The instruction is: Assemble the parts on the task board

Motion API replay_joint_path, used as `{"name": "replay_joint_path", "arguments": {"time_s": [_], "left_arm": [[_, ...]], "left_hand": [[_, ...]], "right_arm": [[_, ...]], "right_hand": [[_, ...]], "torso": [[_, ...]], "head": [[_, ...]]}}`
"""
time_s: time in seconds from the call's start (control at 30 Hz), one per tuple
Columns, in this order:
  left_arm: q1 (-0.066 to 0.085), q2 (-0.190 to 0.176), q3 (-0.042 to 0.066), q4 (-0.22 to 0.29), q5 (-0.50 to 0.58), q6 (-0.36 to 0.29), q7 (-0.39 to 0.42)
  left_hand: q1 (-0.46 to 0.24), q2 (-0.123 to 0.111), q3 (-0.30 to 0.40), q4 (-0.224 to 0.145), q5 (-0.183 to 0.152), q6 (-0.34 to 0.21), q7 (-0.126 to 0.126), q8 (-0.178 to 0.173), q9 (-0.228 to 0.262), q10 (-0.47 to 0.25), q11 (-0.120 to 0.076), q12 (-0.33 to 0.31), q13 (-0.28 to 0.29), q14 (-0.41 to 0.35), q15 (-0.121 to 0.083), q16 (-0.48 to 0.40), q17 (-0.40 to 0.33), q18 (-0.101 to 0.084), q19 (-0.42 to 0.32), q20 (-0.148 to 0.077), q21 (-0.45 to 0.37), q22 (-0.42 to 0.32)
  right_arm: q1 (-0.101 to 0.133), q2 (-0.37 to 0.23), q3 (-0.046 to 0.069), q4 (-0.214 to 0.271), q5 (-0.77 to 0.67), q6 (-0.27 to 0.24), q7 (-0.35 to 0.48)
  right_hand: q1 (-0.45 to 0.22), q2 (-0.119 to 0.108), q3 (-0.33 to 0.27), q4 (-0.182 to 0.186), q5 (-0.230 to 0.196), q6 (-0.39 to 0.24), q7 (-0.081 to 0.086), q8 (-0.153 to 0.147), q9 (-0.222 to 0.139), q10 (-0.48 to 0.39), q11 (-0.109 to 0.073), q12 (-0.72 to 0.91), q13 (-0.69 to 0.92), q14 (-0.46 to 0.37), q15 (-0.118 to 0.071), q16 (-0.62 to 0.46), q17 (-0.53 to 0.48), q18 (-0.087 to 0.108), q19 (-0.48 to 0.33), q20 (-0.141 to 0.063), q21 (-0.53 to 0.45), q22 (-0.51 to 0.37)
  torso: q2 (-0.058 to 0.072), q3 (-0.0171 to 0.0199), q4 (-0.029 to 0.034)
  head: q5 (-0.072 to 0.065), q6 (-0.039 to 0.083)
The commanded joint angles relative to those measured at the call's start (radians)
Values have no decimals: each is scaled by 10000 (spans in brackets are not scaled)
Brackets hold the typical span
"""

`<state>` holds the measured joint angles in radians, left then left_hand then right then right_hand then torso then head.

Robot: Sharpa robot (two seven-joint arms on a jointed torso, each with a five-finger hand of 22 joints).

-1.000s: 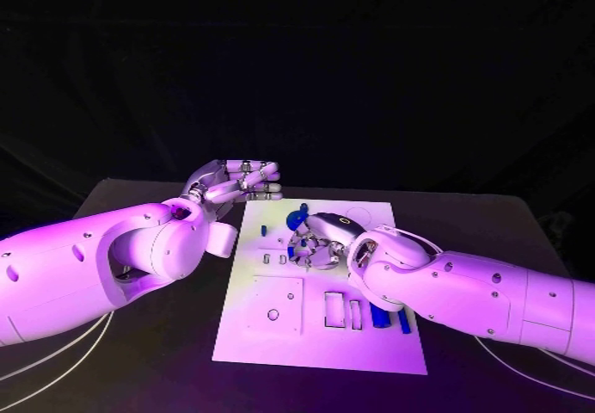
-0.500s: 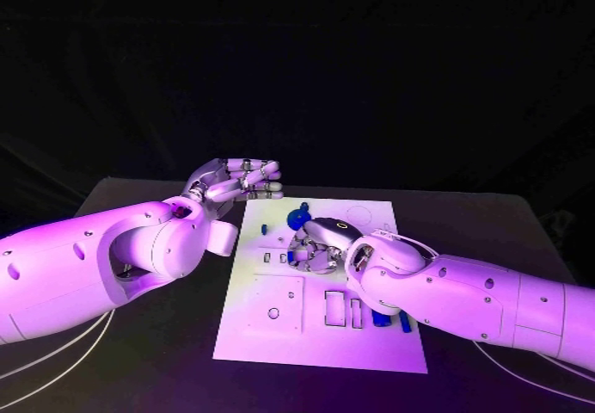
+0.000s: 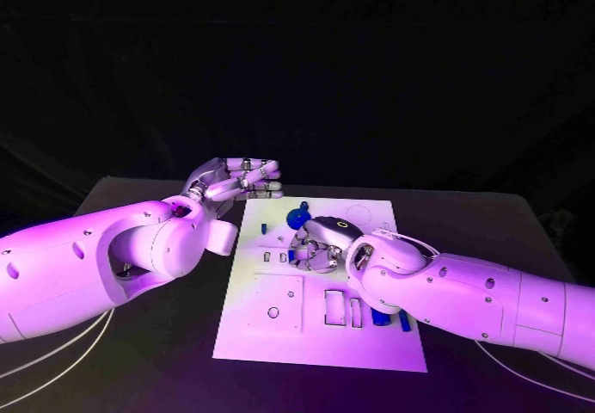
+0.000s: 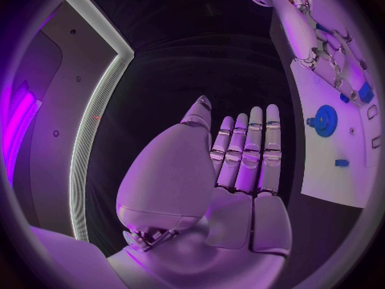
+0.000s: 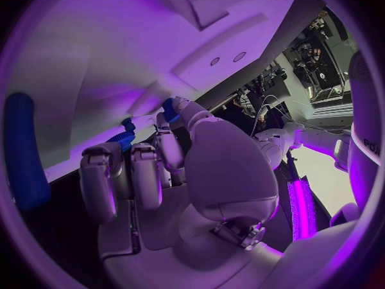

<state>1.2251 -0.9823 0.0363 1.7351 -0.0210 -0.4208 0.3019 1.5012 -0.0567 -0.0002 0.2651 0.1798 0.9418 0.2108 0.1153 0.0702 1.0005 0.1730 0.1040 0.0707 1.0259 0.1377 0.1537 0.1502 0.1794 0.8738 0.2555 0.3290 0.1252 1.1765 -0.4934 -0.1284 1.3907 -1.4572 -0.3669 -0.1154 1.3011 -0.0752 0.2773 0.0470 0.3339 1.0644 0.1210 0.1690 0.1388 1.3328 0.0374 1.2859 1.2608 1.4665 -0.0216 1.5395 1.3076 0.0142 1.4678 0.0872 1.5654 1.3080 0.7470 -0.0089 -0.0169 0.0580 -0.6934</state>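
Your black surface (image 3: 149,344) carries the white rectangular task board (image 3: 266,340) at its middle, long side running away from you, with bare black margin on both flanks and along the near edge. No writing is legible on the board or the arms.

Your right hand (image 3: 325,243) sits over the board's middle, palm down, fingers (image 5: 100,173) curled toward the plate. The right wrist view shows a small blue part (image 5: 169,109) at the fingertips, touching the board, but you cannot tell whether it is actually pinched or only touched.

Your left hand (image 3: 236,181) hovers just off the board's far left corner, above bare black surface; its fingers (image 4: 253,148) are straight and side by side, holding nothing.

The blue toothed gear (image 3: 297,216) stands on the far half of the board, just beyond the right hand. Two slim blue bar parts (image 3: 404,321) lie near the board's right edge, beside the right forearm. A tiny blue peg (image 3: 263,229) sits near the left edge, by small rectangular slots (image 3: 266,256).
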Motion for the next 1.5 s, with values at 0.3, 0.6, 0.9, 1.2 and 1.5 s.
{"name": "replay_joint_path", "arguments": {"time_s": [0.3,0.6,0.9,1.2,1.5], "left_arm": [[11,8,6,19,19,187,23],[11,0,6,22,19,177,30],[11,-2,6,28,19,181,25],[11,-11,6,31,19,181,18],[11,-18,6,30,19,180,12]], "left_hand": [[67,7,-5,-31,-52,-5,54,-57,7,-44,16,-57,-1,-14,1,-35,9,49,60,28,34,-9],[67,7,-5,-31,-52,-5,54,-57,7,-44,16,-57,-1,-14,1,-35,9,49,60,28,34,-9],[62,8,-14,-27,-54,-11,58,-66,6,-49,19,-68,-2,-13,2,-44,11,49,61,28,34,-12],[62,8,-14,-27,-54,-11,58,-66,6,-49,19,-68,-2,-13,2,-44,11,49,61,28,34,-12],[60,8,-19,-26,-55,-15,61,-72,6,-55,21,-75,-3,-12,3,-48,13,49,61,28,33,-14]], "right_arm": [[-31,46,-24,-49,-284,300,-276],[-30,46,-24,-65,-287,260,-291],[-29,60,-24,-62,-284,254,-279],[-28,73,-24,-86,-283,238,-229],[-27,77,-24,-67,-269,47,-194]], "right_hand": [[-154,-93,-55,103,-25,-117,17,2,-1,-113,35,-112,-99,882,-58,-10,1960,-142,1030,-48,54,2628],[-205,-137,-81,126,-29,-159,34,-15,-5,-158,50,-159,-142,878,-47,-19,1945,-142,1030,-41,54,2628],[-280,-213,-121,160,-39,-282,76,-75,-26,-280,85,-291,-269,869,-21,-37,1911,-142,1030,-22,54,2628],[-547,-472,-301,281,-89,-622,199,-254,-104,-486,198,-493,-460,856,73,-65,1865,-132,1006,54,27,2603],[-480,-343,-235,279,-104,-414,144,-127,-58,-315,163,-291,-263,866,66,-49,1900,-142,1030,79,54,2628]], "torso": [[2,-3,4],[-2,-6,-4],[-1,-5,-1],[2,-2,-6],[-2,0,0]], "head": [[-22,15],[-9,14],[-18,24],[-25,9],[-34,22]]}}
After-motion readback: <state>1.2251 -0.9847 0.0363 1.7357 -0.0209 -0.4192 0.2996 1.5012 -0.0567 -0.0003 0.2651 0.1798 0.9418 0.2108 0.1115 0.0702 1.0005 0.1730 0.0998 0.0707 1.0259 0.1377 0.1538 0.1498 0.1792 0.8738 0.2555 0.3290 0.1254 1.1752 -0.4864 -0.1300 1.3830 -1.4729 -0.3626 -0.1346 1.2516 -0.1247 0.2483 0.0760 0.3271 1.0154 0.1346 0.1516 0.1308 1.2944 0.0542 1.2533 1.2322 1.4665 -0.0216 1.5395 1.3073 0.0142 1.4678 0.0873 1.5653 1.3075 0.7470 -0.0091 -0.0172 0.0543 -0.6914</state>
